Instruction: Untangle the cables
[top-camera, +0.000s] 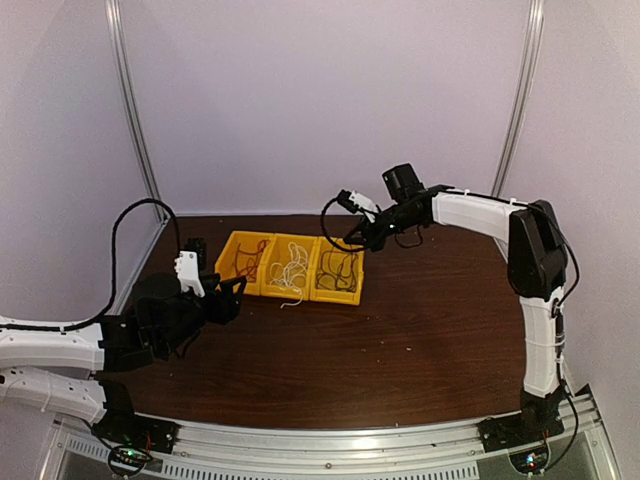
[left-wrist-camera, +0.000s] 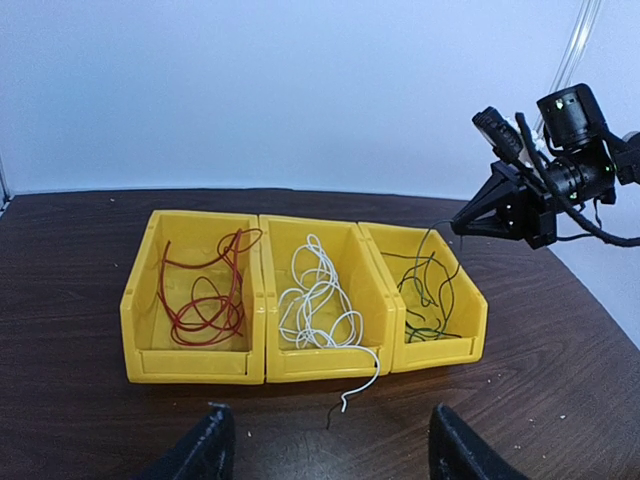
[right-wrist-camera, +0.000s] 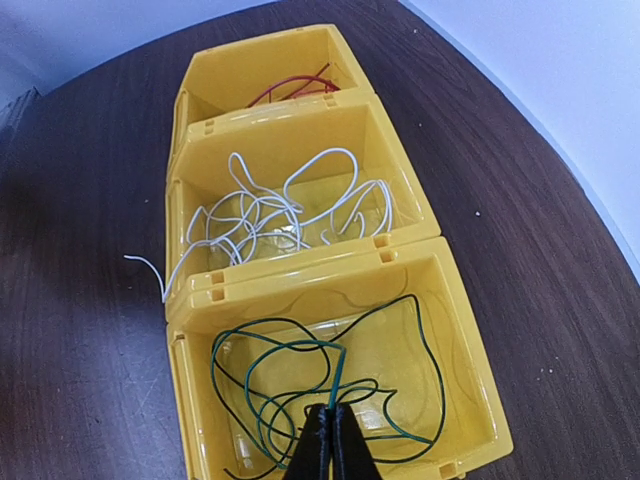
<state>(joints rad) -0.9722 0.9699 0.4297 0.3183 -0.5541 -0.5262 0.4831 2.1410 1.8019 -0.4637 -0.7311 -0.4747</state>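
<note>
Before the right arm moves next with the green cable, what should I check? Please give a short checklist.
1. Right pincer shut on the green cable: ok.
2. Green cable alone in the right bin, apart from the white cable: ok.
3. White cable fully inside the middle bin: not ok, one end hangs out onto the table.
4. Red cable inside the left bin: ok.
5. Left pincer open, away from the bins: ok.
6. Green cable's loops free of knots: cannot tell.

Pale lilac-white walls (top-camera: 330, 100) on three sides, thin metal corner poles (top-camera: 135, 120) rising behind a dark brown wood-grain table (top-camera: 430, 330); aluminium rail (top-camera: 350, 440) along near edge; soft, even light
</note>
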